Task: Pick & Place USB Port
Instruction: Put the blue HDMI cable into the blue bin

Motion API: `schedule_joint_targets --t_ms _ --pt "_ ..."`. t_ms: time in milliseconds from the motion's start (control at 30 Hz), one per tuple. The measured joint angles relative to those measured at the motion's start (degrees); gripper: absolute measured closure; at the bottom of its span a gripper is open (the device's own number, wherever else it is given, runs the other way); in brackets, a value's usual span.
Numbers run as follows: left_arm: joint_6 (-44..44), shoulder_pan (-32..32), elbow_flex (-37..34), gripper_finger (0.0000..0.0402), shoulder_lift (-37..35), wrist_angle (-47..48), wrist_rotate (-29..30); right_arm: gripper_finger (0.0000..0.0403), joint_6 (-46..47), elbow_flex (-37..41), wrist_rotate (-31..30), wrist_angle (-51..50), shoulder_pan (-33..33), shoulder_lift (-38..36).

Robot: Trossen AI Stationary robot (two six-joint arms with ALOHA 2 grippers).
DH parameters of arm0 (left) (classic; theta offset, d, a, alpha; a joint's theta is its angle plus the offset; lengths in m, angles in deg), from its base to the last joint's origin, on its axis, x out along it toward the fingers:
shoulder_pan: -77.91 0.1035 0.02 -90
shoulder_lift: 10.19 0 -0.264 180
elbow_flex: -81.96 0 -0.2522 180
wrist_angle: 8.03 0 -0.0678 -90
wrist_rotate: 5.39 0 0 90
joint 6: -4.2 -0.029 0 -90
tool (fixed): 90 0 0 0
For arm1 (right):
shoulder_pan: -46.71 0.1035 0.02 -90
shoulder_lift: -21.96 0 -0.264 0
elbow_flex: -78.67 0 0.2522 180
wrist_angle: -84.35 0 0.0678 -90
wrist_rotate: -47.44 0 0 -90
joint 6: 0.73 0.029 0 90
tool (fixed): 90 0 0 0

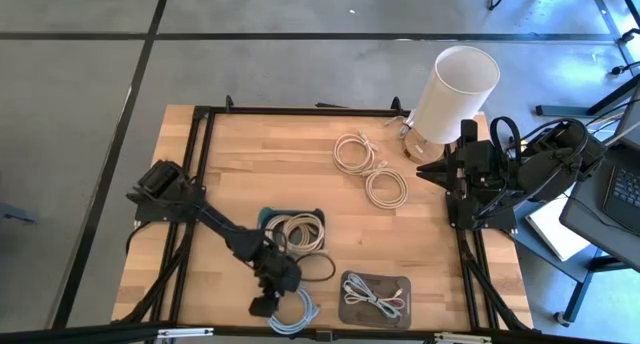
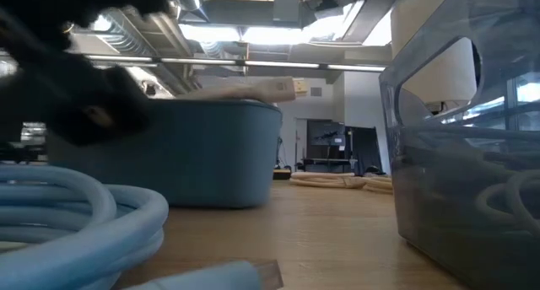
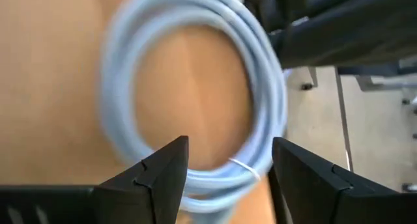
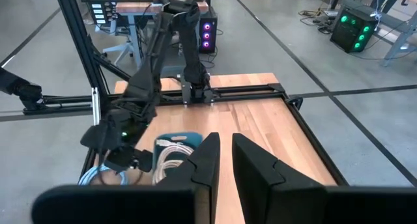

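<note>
now the left tool (image 1: 268, 306) hangs with fingers (image 3: 163, 175) spread wide over a pale blue cable coil (image 1: 292, 310) lying free at the desk's (image 1: 430, 224) front edge, beside the blue bin (image 1: 268, 216) and grey tray (image 1: 347, 280). the right tool (image 1: 424, 171) waits nearly closed and empty at the desk's right side.

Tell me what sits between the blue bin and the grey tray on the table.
In the high view, the left arm's own black cable loop hangs above the wood between the blue bin and the grey tray; otherwise the stretch is bare.
</note>
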Motion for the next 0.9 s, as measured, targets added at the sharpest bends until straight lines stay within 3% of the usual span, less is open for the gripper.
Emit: schedule_joint_targets --t_ms 233,467,900 --pt "-0.1 5.0 0.0 0.0187 -0.2 0.6 -1.9 0.0357 0.0 0.0 0.0 0.0 0.0 0.0" --pt "2.0 6.9 0.0 0.0188 -0.3 0.7 -9.8 0.0357 0.0 0.0 0.0 0.0 0.0 0.0" --pt "1.0 9.1 0.0 0.0204 -0.5 1.3 -7.9 0.0357 -0.2 0.0 0.0 -0.2 0.0 0.0"
